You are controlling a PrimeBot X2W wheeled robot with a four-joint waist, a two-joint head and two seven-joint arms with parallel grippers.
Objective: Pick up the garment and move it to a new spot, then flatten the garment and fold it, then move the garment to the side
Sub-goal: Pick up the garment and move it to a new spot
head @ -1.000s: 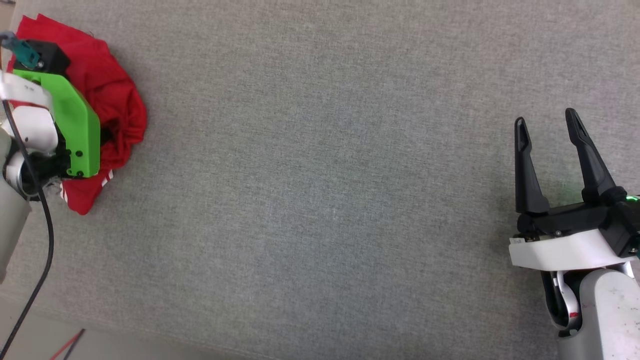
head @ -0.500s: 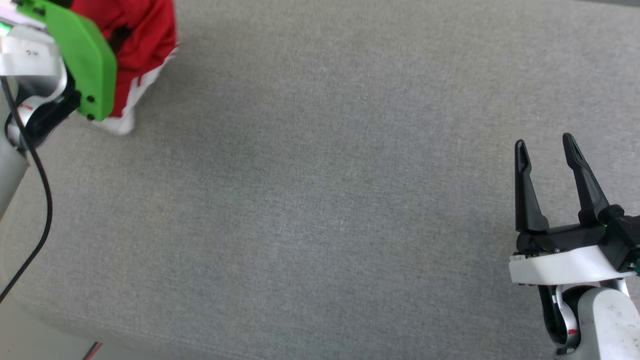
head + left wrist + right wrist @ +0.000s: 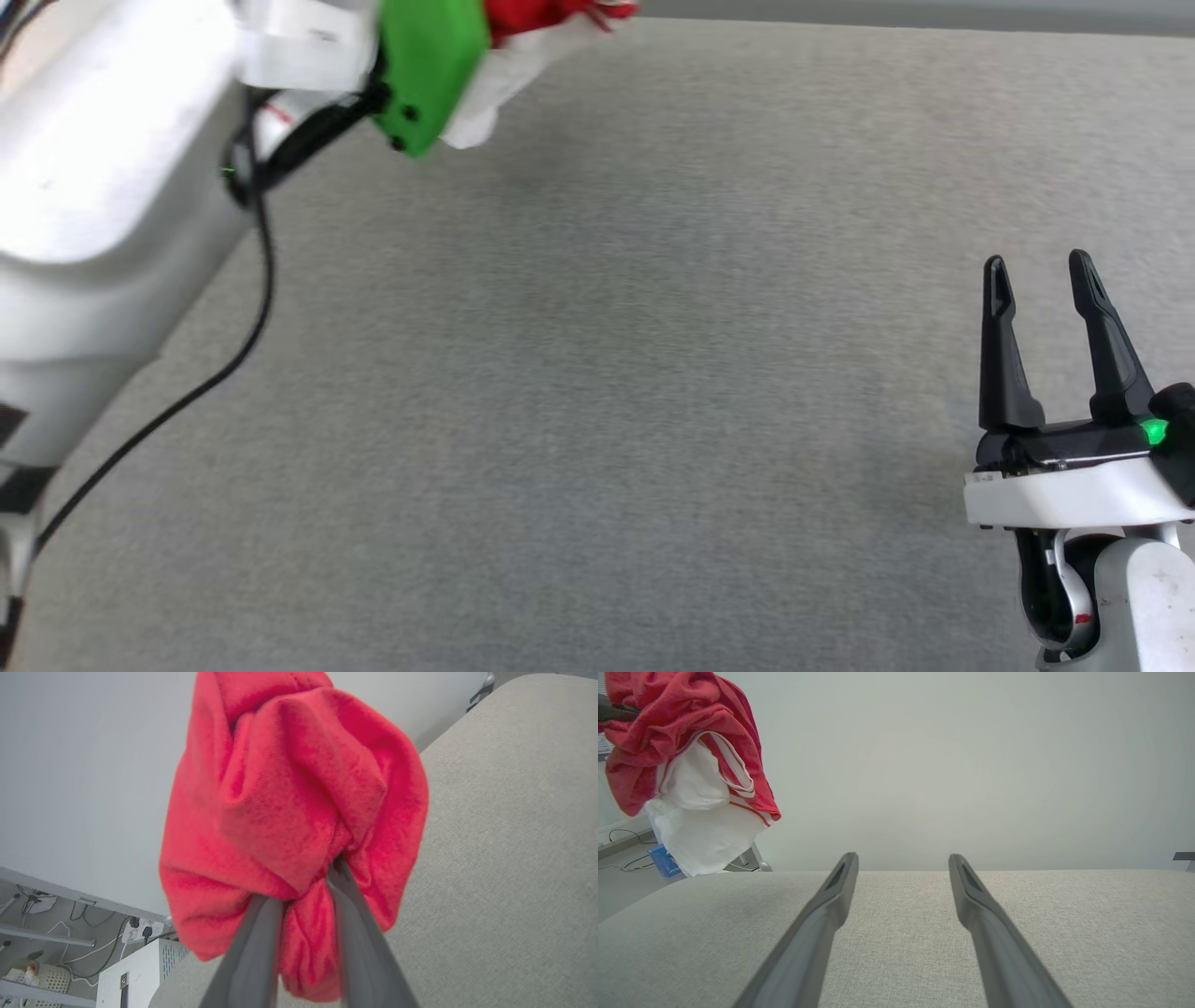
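Garment (image 3: 495, 89) aloft in left gripper (image 3: 308, 891); right gripper (image 3: 1038, 271) idle.
Head view: bunched at top edge beside green wrist cover (image 3: 429, 65), above grey woven surface (image 3: 597, 373); right jaws spread, empty. Left wrist view: jaws pinch a thick wad of red knit. Right wrist view: hangs clear of the surface, white sleeve and striped trim lowest. Likely light, limp, grippy; for flattening, retake at shoulders or hem corners.

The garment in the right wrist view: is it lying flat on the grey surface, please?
No, the garment hangs in a crumpled bunch, not spread on the grey surface.
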